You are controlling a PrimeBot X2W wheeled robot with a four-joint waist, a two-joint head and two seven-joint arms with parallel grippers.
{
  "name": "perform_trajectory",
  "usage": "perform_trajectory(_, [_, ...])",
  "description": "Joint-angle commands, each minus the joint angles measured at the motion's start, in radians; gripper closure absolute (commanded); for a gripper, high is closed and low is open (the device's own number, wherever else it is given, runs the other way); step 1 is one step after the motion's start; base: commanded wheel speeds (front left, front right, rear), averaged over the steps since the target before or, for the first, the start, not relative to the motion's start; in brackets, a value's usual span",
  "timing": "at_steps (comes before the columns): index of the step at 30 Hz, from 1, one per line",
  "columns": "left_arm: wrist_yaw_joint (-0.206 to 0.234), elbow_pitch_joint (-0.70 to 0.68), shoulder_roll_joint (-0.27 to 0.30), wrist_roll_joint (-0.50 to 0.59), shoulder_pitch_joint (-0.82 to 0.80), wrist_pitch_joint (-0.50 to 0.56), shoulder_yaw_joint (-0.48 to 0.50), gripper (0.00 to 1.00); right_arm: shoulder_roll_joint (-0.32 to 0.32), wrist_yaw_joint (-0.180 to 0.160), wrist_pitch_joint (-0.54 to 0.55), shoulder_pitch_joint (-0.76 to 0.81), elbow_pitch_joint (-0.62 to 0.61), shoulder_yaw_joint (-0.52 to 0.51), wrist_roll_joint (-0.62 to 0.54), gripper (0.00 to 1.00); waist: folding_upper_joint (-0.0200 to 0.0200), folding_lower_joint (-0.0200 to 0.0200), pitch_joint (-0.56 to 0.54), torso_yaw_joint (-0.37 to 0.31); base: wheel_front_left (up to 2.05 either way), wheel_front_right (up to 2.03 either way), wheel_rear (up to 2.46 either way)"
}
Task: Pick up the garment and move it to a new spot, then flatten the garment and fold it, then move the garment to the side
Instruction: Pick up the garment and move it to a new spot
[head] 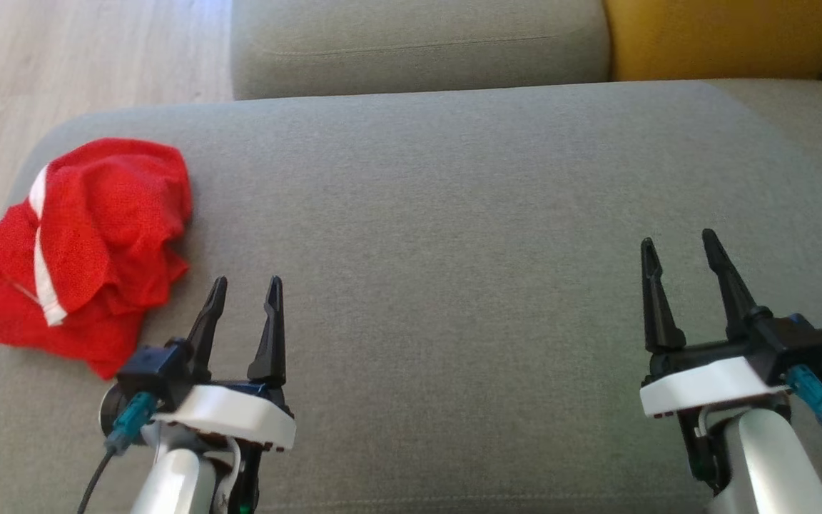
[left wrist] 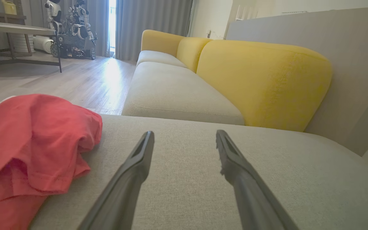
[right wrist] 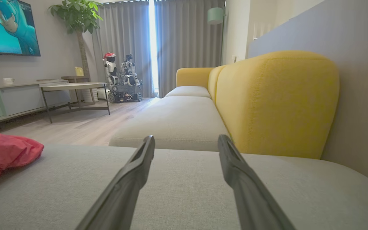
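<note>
Near first, head view. 2 grippers, 2 long dark fingers each.
- left gripper (head: pixel 247 280) at 7 o'clock: fingers spread, nothing between them.
- right gripper (head: pixel 678 238) at 4 o'clock: spread wide too, empty.
- Both sit low over the grey seat cushion (head: pixel 454 250). Can't tell if they touch the fabric.

1 garment (head: pixel 90 243): red, a crumpled heap with 1 white stripe running down it. It lies at the left end of that cushion, 9 o'clock in head view and roughly 10 o'clock from the left gripper. It is just beside that gripper's base, apart from its fingers, and well apart from the right gripper.

Farther out:
- second seat cushion (head: pixel 418 43) at 12 o'clock
- wood floor (head: pixel 90 64) at 11 o'clock
- yellow back cushion (head: pixel 725 36) at 1 o'clock

Left wrist view counts 3 yellow backs in a row and 3 grey seats.

Far end, right wrist view:
- 1 table (right wrist: pixel 72 87)
- 1 low cabinet (right wrist: pixel 11 99) with 1 mug (right wrist: pixel 7 80) on top
- 1 potted plant (right wrist: pixel 75 12)
- 1 TV (right wrist: pixel 8 27) at 10 o'clock, showing a cartoon; small text in its top corner is too small to read
- 2 parked robots (right wrist: pixel 121 80) at 11 o'clock by the grey curtains (right wrist: pixel 184 41), one wearing a red cap
</note>
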Motion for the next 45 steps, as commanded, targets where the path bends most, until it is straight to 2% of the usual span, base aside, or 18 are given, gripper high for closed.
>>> perform_trajectory(1, [0.003, -0.031, 0.001, -0.007, -0.059, -0.006, 0.027, 0.0, -0.007, -0.001, 0.0, -0.036, -0.026, 0.032, -0.006, 0.0, 0.0, 0.0, 0.001, 0.017, 0.0, 0.0, 0.0])
perform_trajectory(16, [0.012, -0.036, 0.001, -0.007, -0.057, -0.006, 0.046, 0.0, -0.007, -0.001, 0.007, -0.038, -0.019, 0.087, 0.007, 0.0, 0.0, 0.0, 0.006, 0.268, 0.0, 0.0, 0.0])
perform_trajectory(21, [0.01, -0.034, 0.001, 0.001, -0.049, -0.006, 0.058, 0.0, -0.007, -0.001, 0.004, -0.042, -0.009, 0.095, 0.019, 0.0, 0.0, 0.0, 0.002, 0.325, 0.0, 0.0, 0.0])
perform_trajectory(27, [0.006, -0.031, 0.001, 0.006, -0.045, -0.006, 0.066, 0.0, -0.007, -0.001, 0.0, -0.042, 0.006, 0.091, 0.026, 0.0, 0.0, 0.0, -0.001, 0.357, 0.0, 0.0, 0.0])
perform_trajectory(45, [0.013, -0.035, 0.0, -0.005, -0.036, -0.006, 0.09, 0.0, -0.007, -0.001, -0.009, -0.034, 0.016, 0.115, 0.038, 0.0, 0.0, 0.0, -0.005, 0.391, 0.0, 0.0, 0.0])
